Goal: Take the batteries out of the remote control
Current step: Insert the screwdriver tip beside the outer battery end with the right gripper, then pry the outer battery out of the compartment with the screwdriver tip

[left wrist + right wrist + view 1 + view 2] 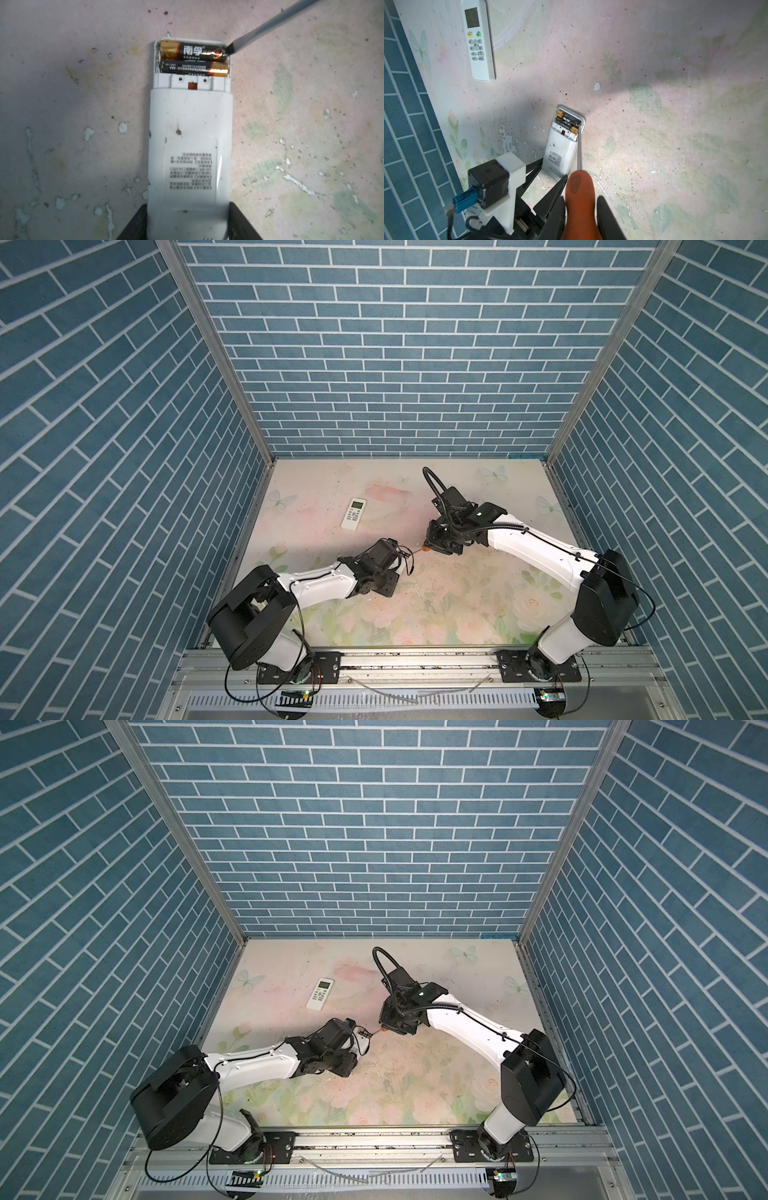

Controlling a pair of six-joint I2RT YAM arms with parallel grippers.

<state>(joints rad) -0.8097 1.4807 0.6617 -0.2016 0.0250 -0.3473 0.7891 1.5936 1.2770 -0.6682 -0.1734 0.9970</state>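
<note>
The left gripper [188, 223] has got a white plastic remote control [189, 128] clamped, back-up on the scuffed floral tabletop [62, 104], battery bay open. Both black-and-gold cylindrical batteries [191, 52] sit side by side in that bay. The right gripper [581, 218] is squeezed onto an orange-handled screwdriver [579, 187], tip touching the end of the battery nearest the remote's end. A second white remote [353, 513] lies face-up, well apart.
</note>
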